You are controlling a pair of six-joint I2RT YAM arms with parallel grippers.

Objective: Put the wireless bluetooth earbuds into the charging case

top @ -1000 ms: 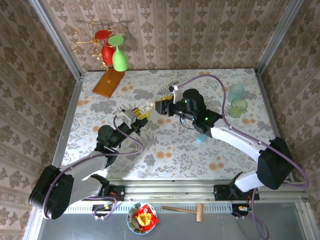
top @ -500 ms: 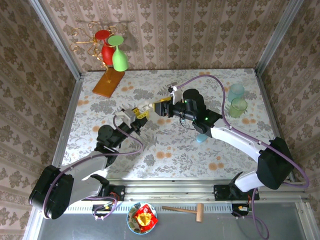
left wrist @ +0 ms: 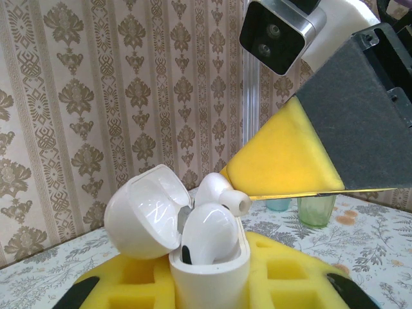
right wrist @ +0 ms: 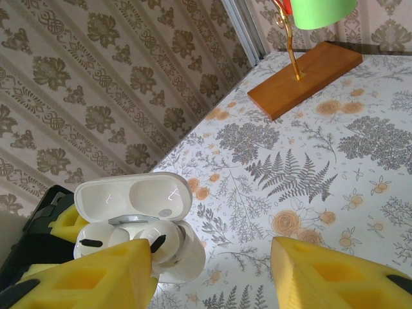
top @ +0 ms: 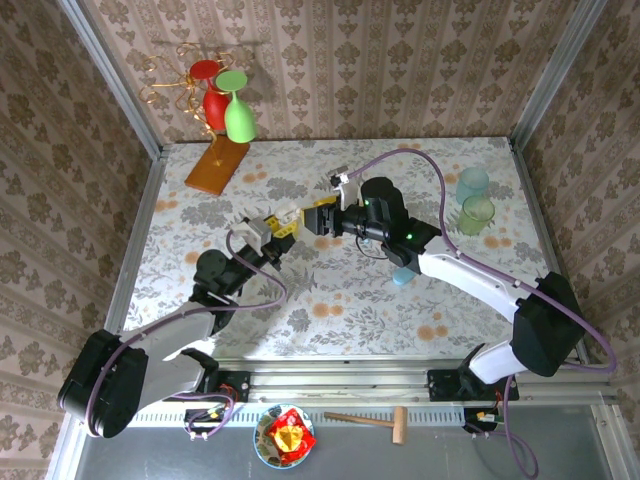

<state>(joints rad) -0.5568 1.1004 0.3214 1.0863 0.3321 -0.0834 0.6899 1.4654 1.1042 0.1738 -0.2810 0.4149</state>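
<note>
Wallpapered walls, damask pattern, around a floral-print surface (top: pixel 330 300).

Top view. Left hand (top: pixel 278 224), centre-left of frame, closed on the charging case (top: pixel 288 213). Right hand (top: pixel 312 217) directly to the right of it, fingers pointing left at the case, very close. Two translucent cups, one green and one pale blue, at the right edge of the surface, well apart from both hands. Glass stand (top: pixel 216 165) at upper left.

Left wrist view. Case at lower centre, upright, clamped between the left hand's yellow pads (left wrist: pixel 283 273); lid (left wrist: pixel 141 209) swung open to the left. Seated earbud (left wrist: pixel 209 232) in the front well. Second earbud (left wrist: pixel 215 188) behind it, standing higher, its ear tip against the lower edge of the right hand's yellow pad (left wrist: pixel 283 161), which enters from the upper right.

Right wrist view. Case at lower left, lid up. Both earbuds (right wrist: pixel 164 243) lie in the wells below the lid. Right hand's jaws stand apart: left pad (right wrist: pixel 90 277) overlaps the case front, just beside one earbud; right pad (right wrist: pixel 335 277) is over bare surface at lower right.
</note>
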